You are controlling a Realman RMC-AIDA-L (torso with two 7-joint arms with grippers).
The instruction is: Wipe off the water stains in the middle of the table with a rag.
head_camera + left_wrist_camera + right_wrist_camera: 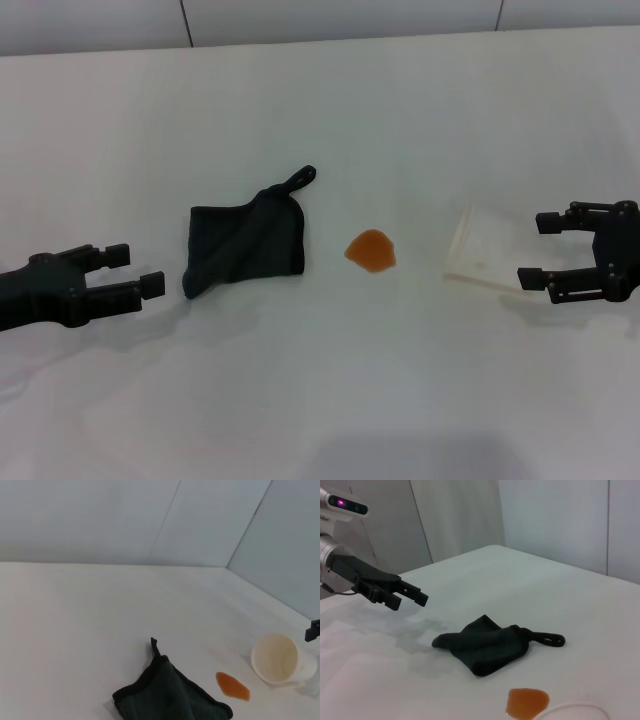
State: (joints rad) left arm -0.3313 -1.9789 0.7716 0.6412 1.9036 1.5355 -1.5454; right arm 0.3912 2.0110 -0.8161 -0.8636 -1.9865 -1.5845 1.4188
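Note:
The rag (245, 242) is a dark crumpled cloth with a loop at one corner, lying on the white table (320, 390) left of centre; it also shows as the rag (167, 695) and the rag (487, 645). An orange water stain (371, 250) sits just right of it, also seen as the stain (232, 686) and the stain (527, 701). My left gripper (138, 270) hovers open just left of the rag, empty. My right gripper (535, 250) stands open at the far right, empty.
A translucent plastic cup (480, 248) lies on its side between the stain and my right gripper; its mouth shows as the cup (280, 659). Grey wall panels stand behind the table's far edge.

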